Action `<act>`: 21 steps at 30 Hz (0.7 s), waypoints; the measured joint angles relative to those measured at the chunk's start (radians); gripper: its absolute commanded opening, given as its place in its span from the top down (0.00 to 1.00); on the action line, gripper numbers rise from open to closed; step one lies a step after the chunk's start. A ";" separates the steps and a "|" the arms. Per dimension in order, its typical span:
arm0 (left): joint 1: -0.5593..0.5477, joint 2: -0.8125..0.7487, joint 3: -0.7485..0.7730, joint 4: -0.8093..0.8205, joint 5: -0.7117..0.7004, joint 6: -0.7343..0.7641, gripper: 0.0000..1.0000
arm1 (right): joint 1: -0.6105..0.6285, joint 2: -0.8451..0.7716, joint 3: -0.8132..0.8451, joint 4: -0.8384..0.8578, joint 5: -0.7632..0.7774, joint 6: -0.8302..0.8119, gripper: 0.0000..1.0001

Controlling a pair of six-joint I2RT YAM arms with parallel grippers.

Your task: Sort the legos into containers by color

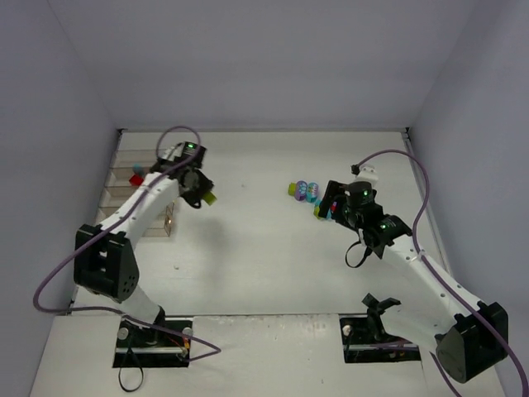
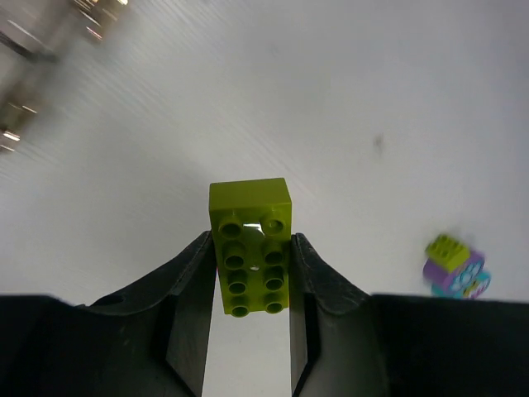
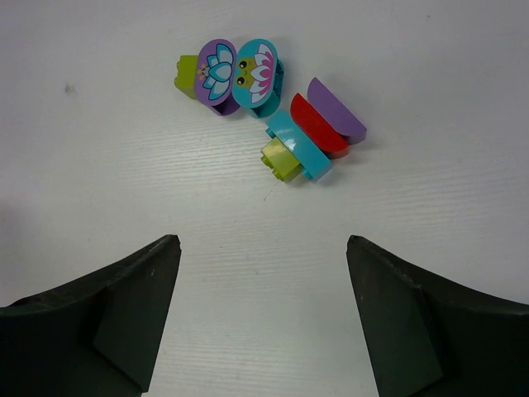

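Lime green studded plastic brick (image 2: 250,217) sits clamped in the left gripper (image 2: 251,256), long axis running out along the fingers (image 2: 190,298), studs facing the wrist, above the white table (image 2: 372,99) beside the faint, hard-to-make-out clear plastic containers (image 1: 124,178), left arm (image 1: 145,207) reached forward; right gripper (image 3: 263,248) hovers, jaws apart.

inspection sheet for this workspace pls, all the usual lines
surface: white table, no spills seen
job's things: lime brick gripped; loose legos clustered ahead of the right arm; clear containers far left, red piece inside
clutter: nothing seen
grippers: left gripper shut on lime brick; right gripper open, empty
cables: purple cables looping along both arms
surroundings: plain walls on three sides
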 measured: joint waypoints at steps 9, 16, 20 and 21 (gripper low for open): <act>0.402 -0.113 -0.134 0.044 0.046 0.005 0.99 | 0.000 0.019 0.000 0.016 -0.019 -0.012 0.22; 0.556 -0.075 -0.149 0.091 0.104 -0.003 0.90 | -0.001 0.021 0.000 0.019 -0.025 -0.017 0.22; 0.589 -0.031 -0.148 0.116 0.121 -0.009 0.79 | -0.001 0.021 0.000 0.022 -0.025 -0.019 0.22; 0.592 -0.020 -0.148 0.122 0.124 -0.009 0.78 | -0.001 0.021 0.000 0.022 -0.026 -0.019 0.22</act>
